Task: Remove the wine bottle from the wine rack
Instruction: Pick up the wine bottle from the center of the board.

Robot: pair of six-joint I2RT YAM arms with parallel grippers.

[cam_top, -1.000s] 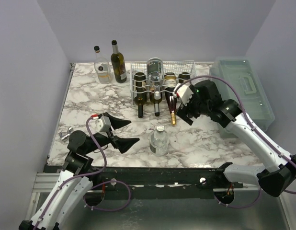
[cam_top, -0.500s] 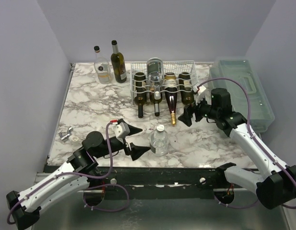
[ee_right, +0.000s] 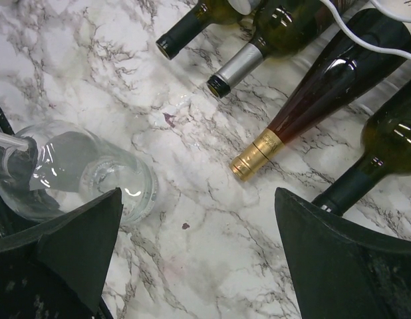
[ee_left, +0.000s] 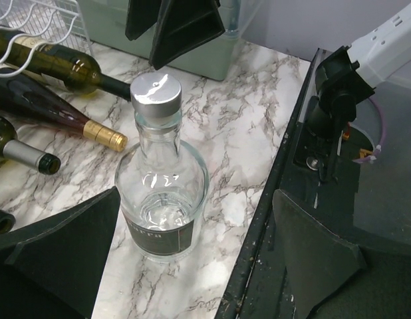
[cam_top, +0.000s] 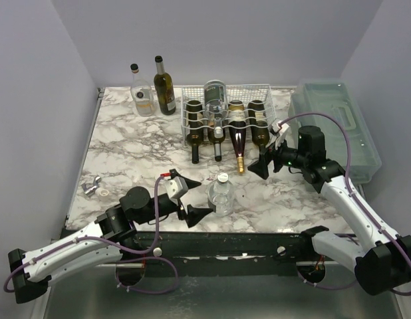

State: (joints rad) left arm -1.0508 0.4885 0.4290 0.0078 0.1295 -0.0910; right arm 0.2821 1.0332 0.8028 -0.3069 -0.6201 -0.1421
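At the far edge of the desk point(cam_top: 126, 146), the gold-capped wine bottle point(cam_top: 239, 141) is cradled in the wine rack point(cam_top: 187, 113), neck pointed nearward. Just right of its neck the right end effector point(cam_top: 263, 163) is poised, jaws apart; the left end effector point(cam_top: 194, 197), also apart, is farther.

The left arm point(cam_top: 66, 250) lies low, stretched forward and rightward from its base with the forearm nearly level. The left gripper point(cam_top: 203, 198) points to the right, jaws spread wide and holding nothing; its wrist view shows the two dark triangular fingers point(ee_left: 59, 252) far apart. The right arm point(cam_top: 355, 209) rises from its base and reaches leftward. The right gripper point(cam_top: 259, 161) points left and slightly down, likewise fully spread and empty.
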